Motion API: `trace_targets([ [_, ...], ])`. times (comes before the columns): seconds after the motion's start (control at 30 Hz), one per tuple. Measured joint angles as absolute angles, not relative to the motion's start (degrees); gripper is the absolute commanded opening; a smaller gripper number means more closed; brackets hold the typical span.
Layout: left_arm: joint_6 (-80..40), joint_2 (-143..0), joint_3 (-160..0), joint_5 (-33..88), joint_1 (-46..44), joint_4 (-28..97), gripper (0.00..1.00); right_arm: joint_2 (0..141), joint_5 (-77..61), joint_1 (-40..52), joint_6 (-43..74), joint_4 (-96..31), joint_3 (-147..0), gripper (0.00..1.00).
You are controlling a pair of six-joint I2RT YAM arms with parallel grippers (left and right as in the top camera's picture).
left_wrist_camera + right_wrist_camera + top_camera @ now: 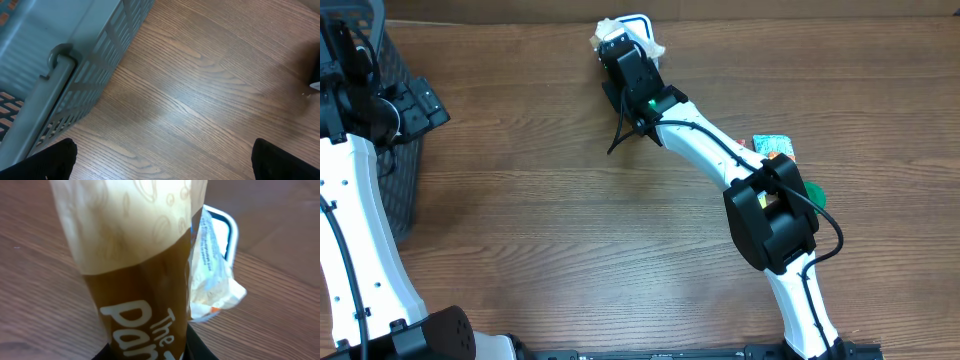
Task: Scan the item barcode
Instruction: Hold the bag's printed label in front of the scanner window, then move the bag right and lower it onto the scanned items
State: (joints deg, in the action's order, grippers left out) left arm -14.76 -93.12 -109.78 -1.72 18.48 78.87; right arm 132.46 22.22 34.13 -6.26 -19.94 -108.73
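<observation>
The pouch point(135, 280) was glossy film, cream at the top and dark brown below, with white lettering and a crinkled, sealed side edge. It stood upright in the right gripper point(618, 48), whose fingers were closed narrowly on its lower end, far across the table from the basket point(100, 55). Just behind the pouch, on the side away from the basket, lay a flat white object with a rounded blue rim point(231, 230).

The basket was grey moulded plastic with slatted walls and a thick rounded handle point(60, 52); what lay inside it could not be made out. The left gripper point(162, 162) hung right beside its wall, fingers spread wide and holding nothing. The table point(570, 230) was brown wood-grain with a slight sheen. A small teal packet point(772, 143) lay farther from the basket than the pouch.
</observation>
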Motion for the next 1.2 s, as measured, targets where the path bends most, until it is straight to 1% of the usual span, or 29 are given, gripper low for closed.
trace_targets([
  [0.1, -14.76, -93.12, -109.78, -1.69, 18.48, 78.87, 1.00, 131.02, 25.50, 34.15, -6.26, -22.22, -108.73, 0.04],
  [0.23, -14.74, -93.12, -109.78, -1.72, 18.48, 78.89, 1.00, 126.26, 27.62, 34.15, -6.31, -30.81, -108.75, 0.04],
  [0.3, -14.76, -93.12, -109.78, -1.72, 18.48, 78.87, 1.00, 123.20, 27.97, 34.13, -6.20, -37.12, -108.75, 0.04],
  [0.47, -14.76, -93.12, -109.78, -1.69, 18.48, 78.89, 1.00, 115.35, 25.85, 33.98, -6.13, -57.80, -109.10, 0.04],
  [0.5, -14.76, -93.12, -109.78, -1.72, 18.48, 78.87, 1.00, 114.65, 25.26, 33.89, -6.00, -61.19, -109.19, 0.06],
  [0.53, -14.76, -93.12, -109.78, -1.72, 18.48, 78.87, 1.00, 114.06, 24.25, 33.78, -6.00, -65.28, -109.43, 0.13],
  [0.63, -14.74, -93.12, -109.78, -1.72, 18.48, 78.87, 1.00, 113.89, 21.06, 33.15, -5.82, -76.55, -109.62, 0.46],
  [0.67, -14.74, -93.12, -109.78, -1.69, 18.48, 78.87, 1.00, 114.04, 19.86, 32.84, -5.54, -79.72, -109.60, 0.54],
  [0.7, -14.76, -93.12, -109.78, -1.69, 18.48, 78.89, 1.00, 114.19, 18.57, 32.36, -5.63, -82.41, -109.60, 0.67],
  [0.73, -14.74, -93.12, -109.78, -1.69, 18.48, 78.87, 1.00, 114.24, 17.65, 31.88, -5.54, -84.01, -109.60, 0.96],
  [0.77, -14.76, -93.12, -109.78, -1.69, 18.48, 78.87, 0.99, 114.26, 16.75, 31.31, -5.85, -85.38, -109.60, 1.00],
  [1.03, -14.76, -93.12, -109.78, -1.69, 18.48, 78.87, 1.00, 114.39, 14.26, 27.24, -6.00, -86.52, -109.60, 1.00],
  [1.2, -14.76, -93.12, -109.78, -1.72, 18.48, 78.87, 1.00, 114.39, 13.74, 26.33, -5.98, -86.52, -109.60, 1.00],
])
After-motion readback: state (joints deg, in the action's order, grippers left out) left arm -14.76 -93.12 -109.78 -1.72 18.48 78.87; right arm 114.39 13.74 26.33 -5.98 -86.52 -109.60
